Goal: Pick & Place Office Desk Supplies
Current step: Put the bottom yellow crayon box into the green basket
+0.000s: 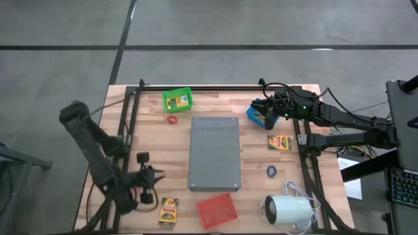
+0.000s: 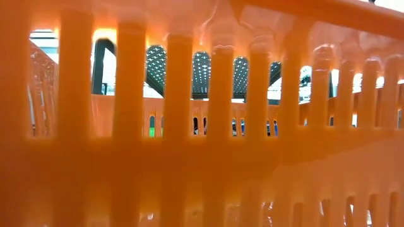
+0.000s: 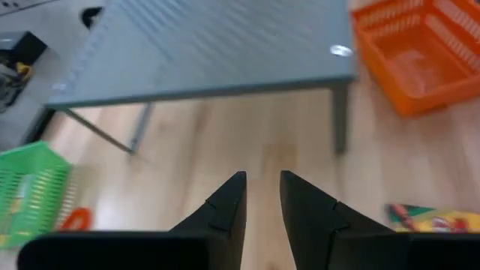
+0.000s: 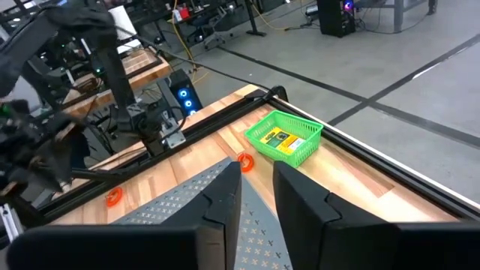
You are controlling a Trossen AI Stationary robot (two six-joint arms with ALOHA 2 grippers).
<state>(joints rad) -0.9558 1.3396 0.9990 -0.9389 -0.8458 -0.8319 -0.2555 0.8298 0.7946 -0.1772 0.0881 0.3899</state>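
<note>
Nearest crayon box lies lengthwise front-to-back, beside left gripper.

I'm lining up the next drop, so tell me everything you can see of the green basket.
The green basket is a small rectangular tray of bright green plastic mesh with slatted walls and a thicker rim. It sits upright and slightly skewed on the wooden table, near the far edge, beside the black frame rail. A yellow crayon box lies flat inside it. A red ring lies on the table just outside, not touching. Neither gripper is near it.
</note>
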